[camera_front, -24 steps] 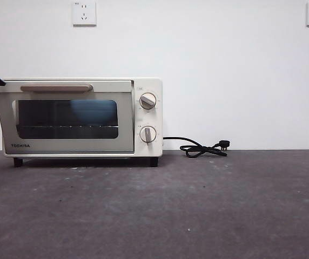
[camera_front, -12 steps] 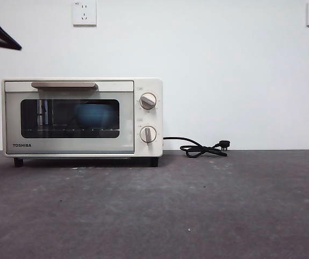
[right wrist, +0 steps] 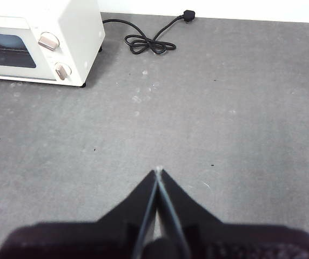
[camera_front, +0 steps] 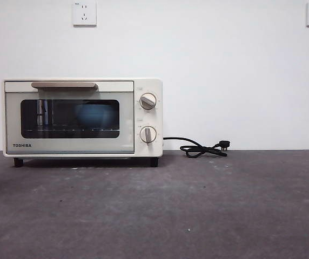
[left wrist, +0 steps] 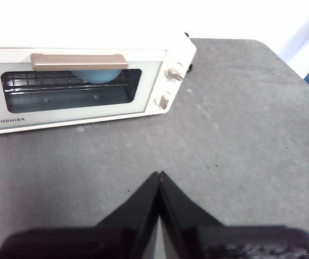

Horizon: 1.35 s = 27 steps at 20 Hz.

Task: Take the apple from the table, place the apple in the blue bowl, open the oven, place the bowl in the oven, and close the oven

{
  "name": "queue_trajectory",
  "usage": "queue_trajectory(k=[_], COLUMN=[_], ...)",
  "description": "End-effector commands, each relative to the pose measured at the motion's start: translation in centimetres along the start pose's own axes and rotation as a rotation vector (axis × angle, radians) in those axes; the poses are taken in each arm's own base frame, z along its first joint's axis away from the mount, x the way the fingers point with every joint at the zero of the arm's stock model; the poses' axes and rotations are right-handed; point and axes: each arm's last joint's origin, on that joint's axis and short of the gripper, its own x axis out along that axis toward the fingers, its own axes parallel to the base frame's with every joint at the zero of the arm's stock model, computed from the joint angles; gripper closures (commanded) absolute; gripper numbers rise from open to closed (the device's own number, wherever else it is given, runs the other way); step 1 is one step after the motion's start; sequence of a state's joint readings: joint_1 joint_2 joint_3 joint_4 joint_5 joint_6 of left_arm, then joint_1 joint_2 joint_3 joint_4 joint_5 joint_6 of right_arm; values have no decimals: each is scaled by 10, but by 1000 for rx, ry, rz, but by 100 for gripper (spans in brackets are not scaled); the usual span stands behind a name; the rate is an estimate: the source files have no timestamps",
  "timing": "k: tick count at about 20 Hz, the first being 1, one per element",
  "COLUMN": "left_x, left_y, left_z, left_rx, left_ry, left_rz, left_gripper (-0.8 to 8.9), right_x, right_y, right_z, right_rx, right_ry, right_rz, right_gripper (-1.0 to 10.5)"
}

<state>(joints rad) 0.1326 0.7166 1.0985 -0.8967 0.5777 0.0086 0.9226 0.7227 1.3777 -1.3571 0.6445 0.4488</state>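
The cream-white oven (camera_front: 82, 117) stands at the back left of the table (camera_front: 197, 205) with its door closed. Through the dark glass I see the blue bowl (camera_front: 94, 115) on the rack inside, also visible under the tan handle in the left wrist view (left wrist: 98, 75). The apple is hidden from view. My left gripper (left wrist: 159, 175) is shut and empty, held above the table in front of the oven. Over the bare table, right of the oven (right wrist: 41, 40), hangs my right gripper (right wrist: 158, 171), shut with nothing in it. Neither gripper shows in the front view.
The oven's black cord and plug (camera_front: 203, 148) lie coiled on the table just right of the oven, against the white wall. Two wall sockets (camera_front: 84, 13) sit high on the wall.
The oven door has swung fully shut. The black gripper tip at the left edge rose and has left the front view.
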Motion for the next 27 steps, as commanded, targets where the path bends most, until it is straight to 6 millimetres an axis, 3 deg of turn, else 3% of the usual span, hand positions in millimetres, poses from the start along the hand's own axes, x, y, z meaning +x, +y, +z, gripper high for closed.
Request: queue_trajectory(k=[1,5,10,15,17,22,24,27], left_x=[-12,-15,1,15,22,50,61,73], left_y=[-8,-10,-1,8,13,32,41,48], left_z=[-6,-6,-1,-6,-24,-102,-136,-170], left_rx=[30,37,14,120,157,257,246,234], left_ry=[-17,-27,27,-65,-154,-375,-382,-357], left_rz=[-2,-1,-5,236,285,322,387,424], left_gripper=[817,817,818,817,817,817,817,818], right_x=[1,1,1,1,1,1,1,1], right_y=[0,0,0,-1,-1,-1,-1,-1], right_z=[-3,-3,-3,-3,-3,-3,-3,-3], right_rx=[-18,-18,-18,-18,-17,-18,-17,-17], right_ry=[24,24,24,23,23,23,23,23], right_rz=[-15,-15,-15,-15,-15,-15,-15,-15], right_gripper=[942,942,942,942,942,942,942,942])
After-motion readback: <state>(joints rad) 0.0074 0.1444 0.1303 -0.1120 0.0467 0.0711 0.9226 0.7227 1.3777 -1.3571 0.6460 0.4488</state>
